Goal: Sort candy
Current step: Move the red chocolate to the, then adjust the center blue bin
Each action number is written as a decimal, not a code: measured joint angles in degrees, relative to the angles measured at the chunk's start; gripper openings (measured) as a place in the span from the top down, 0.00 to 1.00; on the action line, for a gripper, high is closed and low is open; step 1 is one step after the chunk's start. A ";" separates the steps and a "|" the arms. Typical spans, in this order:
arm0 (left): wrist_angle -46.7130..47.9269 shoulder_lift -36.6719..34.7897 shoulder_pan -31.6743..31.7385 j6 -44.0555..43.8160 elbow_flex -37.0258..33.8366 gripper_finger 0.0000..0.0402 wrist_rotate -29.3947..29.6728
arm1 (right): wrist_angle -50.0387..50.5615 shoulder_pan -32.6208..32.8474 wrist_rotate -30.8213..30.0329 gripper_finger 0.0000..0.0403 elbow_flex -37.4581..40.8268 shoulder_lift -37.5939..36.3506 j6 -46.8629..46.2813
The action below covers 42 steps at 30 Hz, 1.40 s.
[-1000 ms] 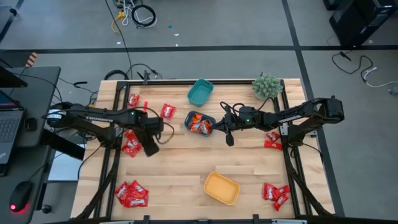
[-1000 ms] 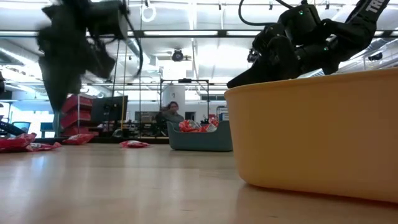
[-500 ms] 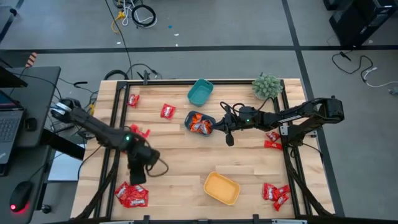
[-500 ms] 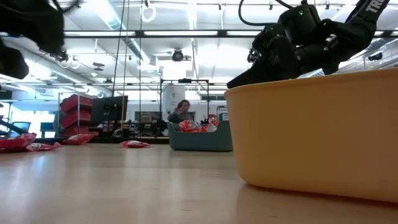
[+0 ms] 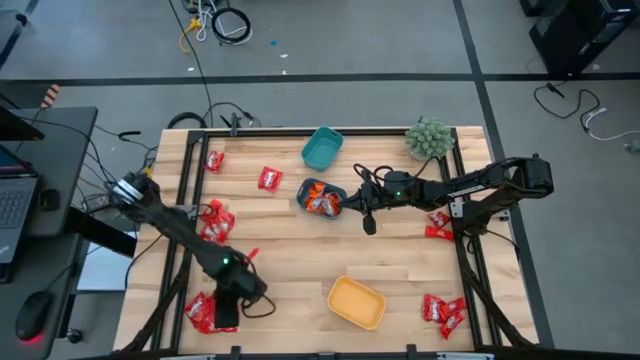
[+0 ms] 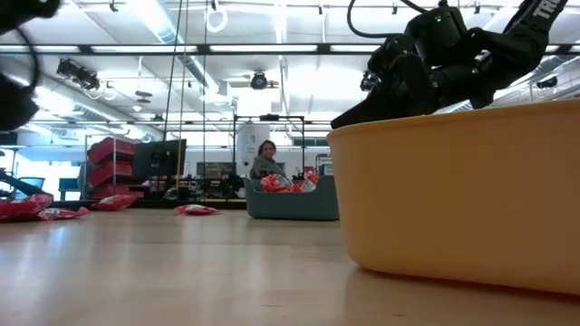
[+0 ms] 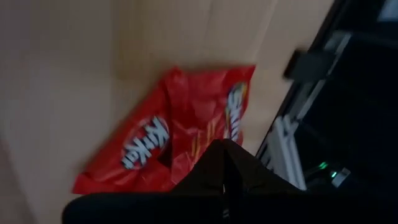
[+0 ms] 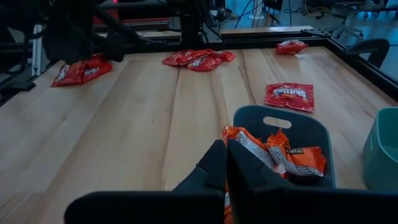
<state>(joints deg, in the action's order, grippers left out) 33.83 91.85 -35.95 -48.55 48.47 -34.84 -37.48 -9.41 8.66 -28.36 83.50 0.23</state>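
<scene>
My left gripper (image 5: 226, 312) is closed and empty above the candy (image 7: 168, 140) heaped at the bench's (image 5: 290, 255) near-left corner; my right gripper (image 5: 367, 222), also closed, waits beside the dark bin (image 5: 322, 198). These shiny, crinkly flat packs look light and slippery, so I'd pinch one by a free edge.

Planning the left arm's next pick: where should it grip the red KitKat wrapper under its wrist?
Probably the flat red KitKat wrapper's free edge, from straight above: it lies flat on the wooden table, partly overlapping a red Skittles packet. The left gripper is shut.
</scene>
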 joint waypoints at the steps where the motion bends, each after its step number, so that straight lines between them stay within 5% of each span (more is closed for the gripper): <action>1: -0.01 0.72 -0.86 -0.36 -0.02 1.00 -0.64 | 0.08 0.00 0.01 1.00 0.00 0.00 0.00; 15: 4.37 4.02 -1.79 -2.80 -0.79 1.00 2.31 | 0.33 0.00 0.01 1.00 -0.02 0.02 1.44; 25: 9.49 4.18 11.38 11.09 -1.55 1.00 12.77 | 1.27 0.00 0.01 1.00 -0.02 0.02 1.46; 31: 17.74 4.06 19.93 22.59 3.72 1.00 23.39 | 1.27 -0.09 -0.01 1.00 -0.02 0.02 1.60; 38: 27.58 -0.34 19.20 21.09 7.37 1.00 18.42 | 1.56 -0.11 0.01 1.00 -0.02 0.02 1.76; 42: 26.90 -0.78 18.77 20.08 7.39 1.00 23.04 | 1.59 -0.11 0.00 1.00 -0.02 0.02 2.18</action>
<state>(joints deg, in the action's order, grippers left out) 60.73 91.07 -17.18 -28.47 55.86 -11.80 -35.89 -9.52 8.66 -28.38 83.53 2.41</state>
